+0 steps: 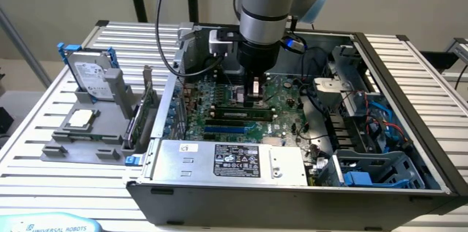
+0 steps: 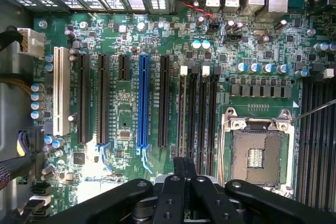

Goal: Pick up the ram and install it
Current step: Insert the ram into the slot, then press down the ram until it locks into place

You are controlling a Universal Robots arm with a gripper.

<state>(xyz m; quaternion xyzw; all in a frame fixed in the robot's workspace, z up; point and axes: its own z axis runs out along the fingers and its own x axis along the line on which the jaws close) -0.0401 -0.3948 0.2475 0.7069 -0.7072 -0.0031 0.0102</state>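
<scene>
From the exterior view I have the arm reaching down into the open computer case (image 1: 409,128), which lies on its side on the slatted counter (image 1: 44,188). The gripper (image 1: 254,98) sits low over the motherboard (image 1: 285,117), just above the memory slots. The ram (image 1: 245,114) lies along one of those black slots right under the gripper's tip, a thin green stick running across the board; I cannot tell from here whether it is fully seated or whether the gripper touches it. To the exterior view's left, a gray holder (image 1: 91,139) on the counter carries a hard drive (image 1: 93,75) standing upright and a square silver processor chip (image 1: 80,118) lying flat. The power supply (image 1: 230,160) fills the near side of the case.

In the wrist view I look straight onto the motherboard (image 2: 126,119): a blue expansion slot (image 2: 143,100), black slots beside it, the empty processor socket (image 2: 257,153). The gripper (image 2: 184,184) has its dark fingers pressed together, closed, with nothing visibly between them.
</scene>
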